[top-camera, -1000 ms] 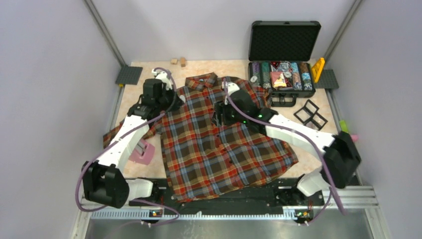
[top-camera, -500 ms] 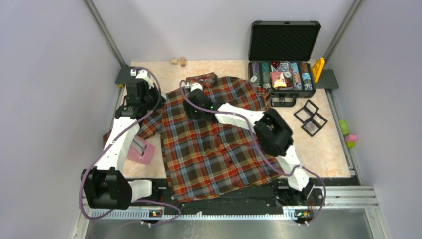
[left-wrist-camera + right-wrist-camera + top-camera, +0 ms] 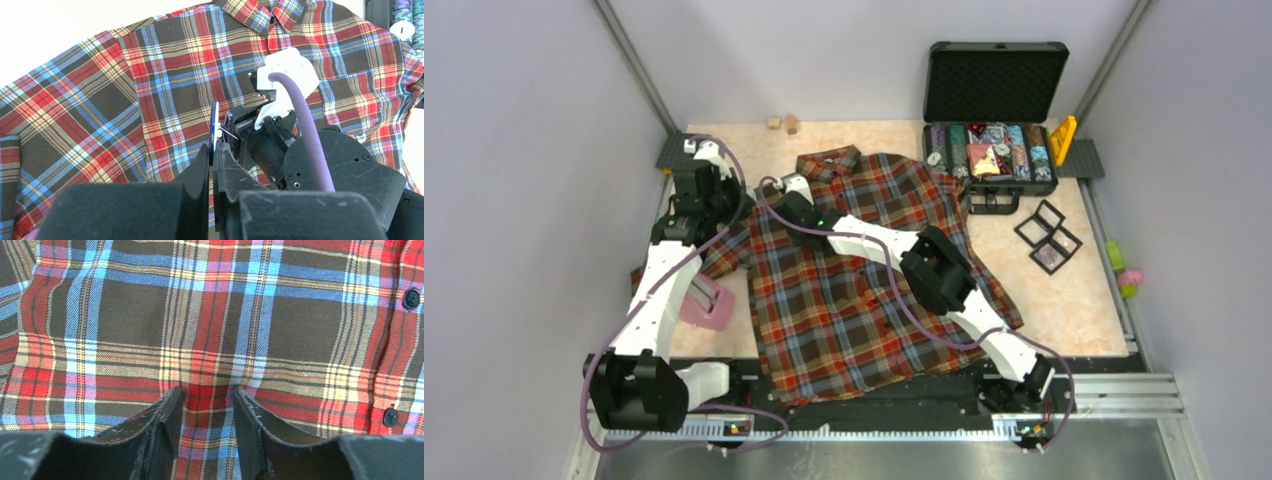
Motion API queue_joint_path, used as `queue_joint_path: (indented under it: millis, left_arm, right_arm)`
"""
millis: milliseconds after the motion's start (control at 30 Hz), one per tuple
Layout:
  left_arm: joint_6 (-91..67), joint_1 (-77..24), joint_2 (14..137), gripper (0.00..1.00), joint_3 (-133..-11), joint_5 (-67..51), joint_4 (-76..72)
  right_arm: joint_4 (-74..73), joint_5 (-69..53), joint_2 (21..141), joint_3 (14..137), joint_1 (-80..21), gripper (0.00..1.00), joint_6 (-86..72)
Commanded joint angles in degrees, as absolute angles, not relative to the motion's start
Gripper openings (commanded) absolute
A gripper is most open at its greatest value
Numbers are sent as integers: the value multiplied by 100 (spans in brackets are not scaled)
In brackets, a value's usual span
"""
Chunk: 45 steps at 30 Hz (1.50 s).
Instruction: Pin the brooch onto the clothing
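The plaid shirt (image 3: 864,290) lies spread flat on the table, collar at the back. My left gripper (image 3: 724,205) hovers at the shirt's left shoulder. In the left wrist view it (image 3: 214,150) is shut on the brooch (image 3: 214,125), a small blue disc seen edge-on, its thin pin sticking out to the right. My right gripper (image 3: 786,205) reaches across the shirt to just right of the left one. In the right wrist view it (image 3: 207,395) is open, both fingertips pressed onto the cloth (image 3: 210,315), with slightly puckered fabric between them.
An open black case (image 3: 992,150) of chips stands at the back right, with black frames (image 3: 1046,235) in front of it. A pink block (image 3: 709,308) lies left of the shirt under the left arm. Small wooden blocks (image 3: 784,123) sit at the back edge.
My right arm has swung left across the shirt, from its middle to the left shoulder area. My left arm has drawn back a little towards the back left corner.
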<state>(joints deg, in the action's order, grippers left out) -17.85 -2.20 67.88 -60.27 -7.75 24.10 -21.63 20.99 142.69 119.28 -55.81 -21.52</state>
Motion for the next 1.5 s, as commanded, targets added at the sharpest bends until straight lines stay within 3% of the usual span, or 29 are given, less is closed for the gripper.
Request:
queue_joint_path:
  millis: [0,167,267,433,567,633,767,867,1067,1233,1467]
  left_arm:
    - [-1722,-216,6591,0,-6100,-674,2338]
    - [-1723,-211,6596,0,-6088,-595,2360]
    - [-1738,-211,6612,0,-6067,-577,2361]
    - [-1846,-213,6661,0,-5916,-510,2225]
    - [-2152,-211,6645,0,-5337,-363,1863]
    - [-2280,-213,6630,0,-5056,-374,1684]
    - [-2368,-211,6645,0,-4791,-445,1487]
    - [-2418,-211,6733,0,-4770,-527,1485]
    - [-2411,-233,7007,0,-4734,-712,1429]
    - [-2349,-360,7198,0,-4781,-629,1419]
    - [-2247,-554,7401,0,-4903,-474,1441]
  right_arm:
    - [-2463,2439,14434,11939,-5658,38,-2175]
    - [-2261,2343,14253,11631,-5654,20,-2338]
    - [-2205,2240,14151,11572,-5658,17,-2411]
    - [-1935,2158,13915,11338,-5653,2,-2520]
    - [-1772,2062,13721,11233,-5656,0,-2560]
    - [-1718,2013,13608,11193,-5644,7,-2534]
    - [-1574,1971,13290,11039,-5644,38,-2411]
    - [-1390,1918,13033,10780,-5642,50,-2367]
    - [-884,1809,12609,10158,-5651,49,-2406]
    - [-992,1876,12796,10311,-5636,41,-2328]
    - [-1107,2064,13132,10591,-5636,40,-2277]
